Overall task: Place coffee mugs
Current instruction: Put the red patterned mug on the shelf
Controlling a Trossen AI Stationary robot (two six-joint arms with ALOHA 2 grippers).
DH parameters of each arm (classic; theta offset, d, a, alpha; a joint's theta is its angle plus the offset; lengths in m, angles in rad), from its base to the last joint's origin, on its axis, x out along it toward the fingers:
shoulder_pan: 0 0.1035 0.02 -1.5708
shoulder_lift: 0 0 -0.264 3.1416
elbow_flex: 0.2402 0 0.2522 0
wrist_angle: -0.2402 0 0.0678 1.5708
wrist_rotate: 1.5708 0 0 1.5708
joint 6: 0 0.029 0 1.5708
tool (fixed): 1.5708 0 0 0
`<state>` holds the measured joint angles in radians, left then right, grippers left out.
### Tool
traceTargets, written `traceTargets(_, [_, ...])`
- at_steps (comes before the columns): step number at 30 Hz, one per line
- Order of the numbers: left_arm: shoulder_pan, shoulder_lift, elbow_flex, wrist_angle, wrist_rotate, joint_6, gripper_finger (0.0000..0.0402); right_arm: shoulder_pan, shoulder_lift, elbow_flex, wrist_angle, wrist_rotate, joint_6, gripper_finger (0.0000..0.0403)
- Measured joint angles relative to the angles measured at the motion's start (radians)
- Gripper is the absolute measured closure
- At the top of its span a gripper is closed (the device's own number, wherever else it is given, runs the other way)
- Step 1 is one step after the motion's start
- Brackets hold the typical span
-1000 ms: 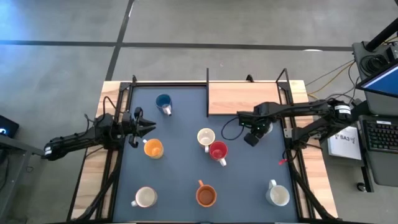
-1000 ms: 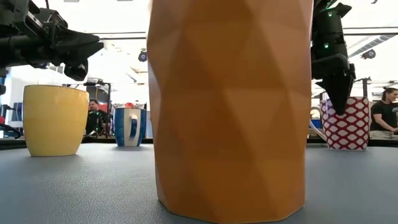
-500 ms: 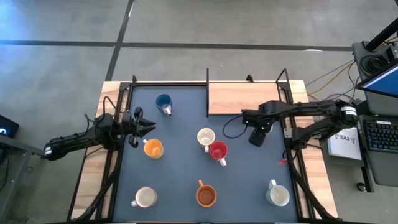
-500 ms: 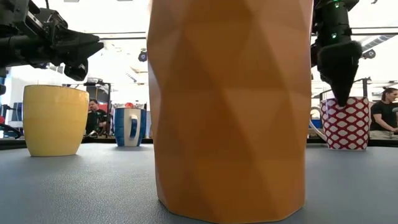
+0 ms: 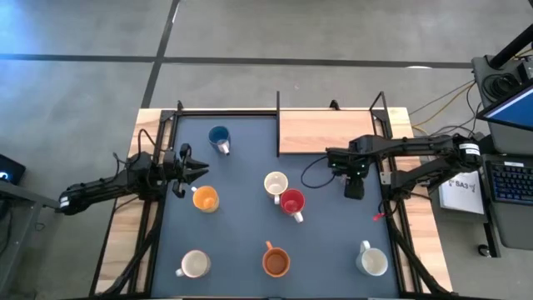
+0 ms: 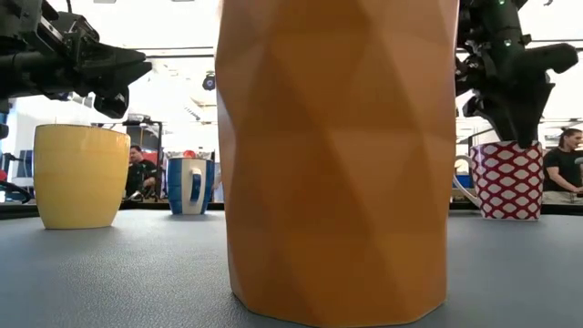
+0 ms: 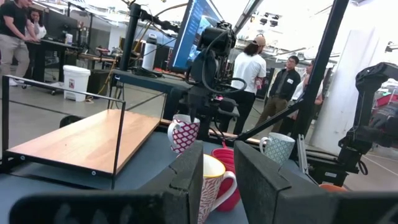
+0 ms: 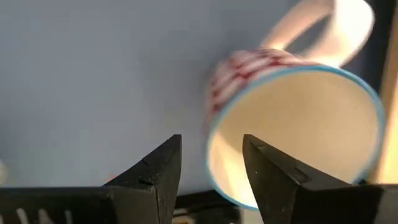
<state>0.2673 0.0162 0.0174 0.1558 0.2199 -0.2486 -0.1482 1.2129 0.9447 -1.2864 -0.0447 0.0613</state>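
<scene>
High view: seven round ceramic mugs on a dark blue-grey table mat [image 5: 250, 242]. Blue mug [image 5: 219, 137] toward 11 o'clock; yellow-orange mug [image 5: 205, 198] at 9; white mug with yellow rim [image 5: 276, 184] at centre, touching a red mug [image 5: 291, 202] at its 4 o'clock; cream mug [image 5: 194, 264] at 7; orange-brown mug [image 5: 276, 262] at 6; white mug with pale pattern [image 5: 372, 262] at 5. Light wooden shelf [image 5: 325, 132] at 1 o'clock. Left gripper [image 5: 200, 171] just beside the yellow-orange mug at its 11 o'clock; right gripper [image 5: 354, 185] near the mat's 3 o'clock edge.

Low view: faceted orange-brown mug filling the middle; yellow-orange mug at 9 o'clock; red-and-white patterned mug [image 6: 506, 179] at 3 o'clock, directly beneath the right gripper's dark tip. People and equipment in the bright room behind.

Left wrist view: fingers [image 7: 189, 177] a narrow gap apart, empty, pointed toward the white and red mugs.

Right wrist view: fingers [image 8: 158, 168] parted, empty, above the patterned mug's blue-rimmed opening.
</scene>
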Motion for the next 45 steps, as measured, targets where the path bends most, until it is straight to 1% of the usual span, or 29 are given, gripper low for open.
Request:
traceTargets(2, [0.0,0.0,0.0,0.0,0.0,0.0,0.0329,0.0,0.0,0.0,-0.008,0.02,-0.037,0.0243])
traceTargets(6, [0.0,0.0,0.0,0.0,0.0,0.0,0.0329,0.0,0.0,-0.005,-0.014,0.02,-0.089,0.0247])
traceTargets(12, [0.0,0.0,0.0,0.0,0.0,0.0,0.0329,0.0,0.0,-0.03,-0.014,0.022,-0.125,0.0273])
traceTargets(15, [0.0,0.0,0.0,0.0,0.0,0.0,0.0329,0.0,0.0,-0.036,-0.014,0.022,-0.087,0.0303])
traceTargets(19, [0.0,0.0,0.0,0.0,0.0,0.0,0.0329,0.0,0.0,-0.037,-0.01,0.018,0.017,0.037])
traceTargets(21, [0.0,0.0,0.0,0.0,0.0,0.0,0.0329,-0.001,0.0,-0.036,-0.011,0.01,0.098,0.0384])
traceTargets(24, [0.0,0.0,0.0,0.0,0.0,0.0,0.0329,-0.001,0.0,-0.037,0.006,-0.029,0.27,0.0389])
traceTargets(26, [0.0,0.001,0.0,0.0,0.0,0.0,0.0329,-0.001,0.0,-0.037,0.02,-0.034,0.386,0.039])
traceTargets(30, [0.0,0.002,0.0,0.0,0.0,0.0,0.0329,-0.013,0.0,-0.037,0.023,-0.035,0.523,0.0389])
traceTargets(36, [0.0,0.002,0.0,0.0,0.0,0.0,0.0329,-0.045,0.002,-0.009,0.028,-0.042,0.57,0.039])
traceTargets(41, [0.0,0.002,0.0,0.0,0.0,0.0,0.0329,-0.075,0.002,0.099,0.024,-0.042,0.567,0.039])
traceTargets(45, [0.0,0.002,0.0,0.0,0.0,0.0,0.0329,-0.139,0.003,0.171,0.011,-0.007,0.564,0.039])
